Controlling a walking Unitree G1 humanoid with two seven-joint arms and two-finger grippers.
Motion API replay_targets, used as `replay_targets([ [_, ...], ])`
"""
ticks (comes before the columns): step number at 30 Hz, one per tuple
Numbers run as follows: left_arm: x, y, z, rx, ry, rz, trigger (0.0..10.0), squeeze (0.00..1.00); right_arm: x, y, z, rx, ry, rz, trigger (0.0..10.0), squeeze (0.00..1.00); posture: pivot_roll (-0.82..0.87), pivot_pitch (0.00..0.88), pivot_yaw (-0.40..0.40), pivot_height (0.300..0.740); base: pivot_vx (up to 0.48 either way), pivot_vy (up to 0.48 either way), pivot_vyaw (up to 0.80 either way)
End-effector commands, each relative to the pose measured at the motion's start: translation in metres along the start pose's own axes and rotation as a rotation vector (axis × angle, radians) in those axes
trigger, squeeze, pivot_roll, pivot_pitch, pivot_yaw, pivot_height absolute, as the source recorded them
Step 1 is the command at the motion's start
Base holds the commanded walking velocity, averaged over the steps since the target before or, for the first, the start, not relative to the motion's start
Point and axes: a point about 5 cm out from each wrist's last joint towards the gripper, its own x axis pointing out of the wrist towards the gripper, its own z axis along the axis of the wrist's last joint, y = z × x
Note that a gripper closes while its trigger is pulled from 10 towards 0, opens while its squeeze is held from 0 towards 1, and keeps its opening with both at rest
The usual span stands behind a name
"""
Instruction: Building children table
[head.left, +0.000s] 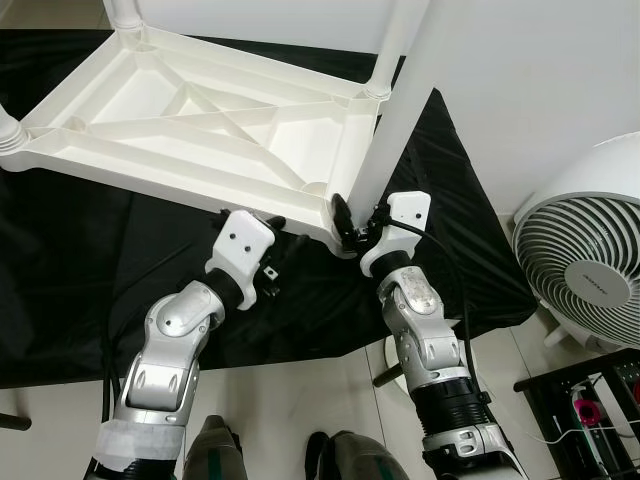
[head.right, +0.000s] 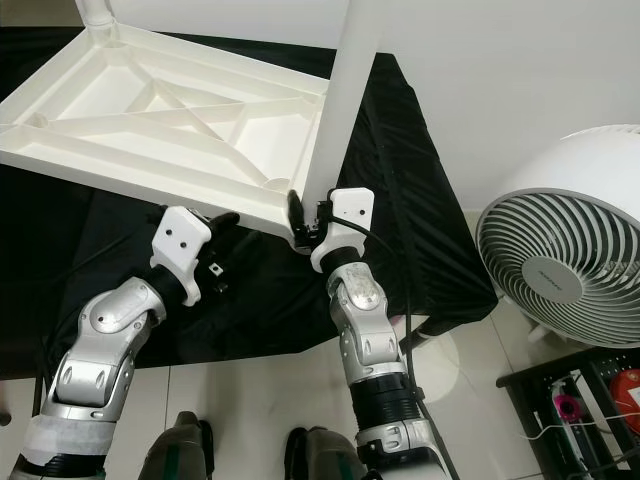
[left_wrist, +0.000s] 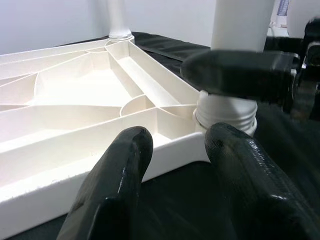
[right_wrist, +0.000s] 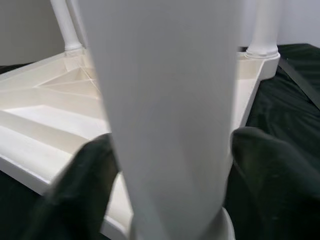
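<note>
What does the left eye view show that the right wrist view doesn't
Left eye view alone: the white fan on the floor, a black rack, the left gripper near the tabletop's edge, and both silver arms. Right wrist view alone: a close look along the right gripper, its black fingers either side of the white leg. Both: the upturned white tabletop with its ribs, other legs standing in corner sockets, and the black cloth under it.

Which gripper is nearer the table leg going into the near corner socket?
Right. The right gripper has its fingers either side of the white table leg just above the socket. The left gripper sits beside it, at the upturned tabletop's near edge.
</note>
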Motion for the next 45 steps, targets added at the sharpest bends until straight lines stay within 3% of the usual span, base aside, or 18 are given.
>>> replay_targets([
  [1, 0.0, 0.003, -0.002, -0.046, -0.002, 0.12, 10.0, 0.0, -0.001, -0.005, 0.003, 0.005, 0.002, 0.03, 10.0, 1.0, 0.05, 0.095, -0.101, 0.74, 0.0, 0.0, 0.0],
  [3, 0.0, -0.004, -0.003, -0.048, 0.007, 0.072, 10.0, 0.0, -0.002, -0.016, 0.004, -0.012, 0.02, 0.131, 10.0, 1.0, 0.05, 0.092, -0.095, 0.74, 0.0, 0.0, 0.0],
  [6, 0.0, -0.005, -0.003, -0.047, 0.011, 0.065, 10.0, 0.0, -0.002, -0.018, 0.004, -0.027, 0.023, 0.145, 10.0, 1.0, 0.05, 0.092, -0.095, 0.74, 0.0, 0.0, 0.0],
  [7, 0.0, -0.008, -0.004, -0.051, 0.01, 0.04, 10.0, 0.0, -0.002, -0.022, 0.003, -0.061, 0.043, 0.2, 10.0, 0.07, 0.05, 0.084, -0.091, 0.74, 0.0, 0.0, 0.0],
  [8, -0.001, -0.01, -0.004, -0.054, 0.007, 0.022, 10.0, 0.0, -0.002, -0.025, 0.002, -0.082, 0.06, 0.24, 10.0, 0.0, 0.05, 0.084, -0.091, 0.74, 0.0, 0.0, 0.0],
  [11, -0.002, -0.013, -0.004, -0.046, 0.006, -0.014, 10.0, 0.0, -0.003, -0.031, -0.001, -0.073, 0.107, 0.34, 10.0, 0.0, 0.05, 0.076, -0.092, 0.74, 0.0, 0.0, 0.0],
  [16, -0.005, -0.026, -0.006, -0.033, 0.017, -0.096, 10.0, 0.0, 0.002, -0.037, -0.006, -0.152, 0.154, 0.51, 10.0, 0.0, 0.06, 0.062, -0.091, 0.74, 0.0, 0.0, 0.0],
  [29, -0.002, -0.032, -0.003, -0.025, 0.015, -0.127, 10.0, 0.0, 0.021, -0.031, -0.015, -0.193, 0.179, 0.579, 10.0, 0.0, 0.08, 0.037, -0.072, 0.74, 0.0, 0.0, 0.0],
  [30, -0.001, -0.031, -0.003, -0.023, 0.013, -0.127, 10.0, 0.0, 0.023, -0.031, -0.015, -0.188, 0.178, 0.575, 4.4, 0.0, 0.08, 0.032, -0.071, 0.74, 0.0, 0.0, 0.0],
  [31, 0.001, -0.03, -0.002, -0.018, 0.01, -0.128, 10.0, 0.0, 0.024, -0.032, -0.016, -0.186, 0.178, 0.571, 3.6, 0.0, 0.08, 0.028, -0.07, 0.74, 0.0, 0.0, 0.0],
  [33, 0.001, -0.03, -0.002, -0.018, 0.01, -0.128, 10.0, 0.0, 0.024, -0.032, -0.016, -0.186, 0.178, 0.571, 3.6, 0.0, 0.08, 0.028, -0.07, 0.74, 0.0, 0.0, 0.0],
  [34, 0.002, -0.03, -0.002, -0.016, 0.009, -0.129, 10.0, 0.0, 0.023, -0.032, -0.018, -0.189, 0.178, 0.571, 0.0, 0.0, 0.07, 0.021, -0.068, 0.74, 0.0, 0.0, 0.0],
  [45, 0.005, -0.031, -0.002, -0.018, 0.002, -0.145, 10.0, 0.0, 0.006, -0.035, -0.04, -0.181, 0.208, 0.395, 0.0, 0.0, 0.05, 0.016, -0.057, 0.74, 0.0, 0.0, 0.0],
])
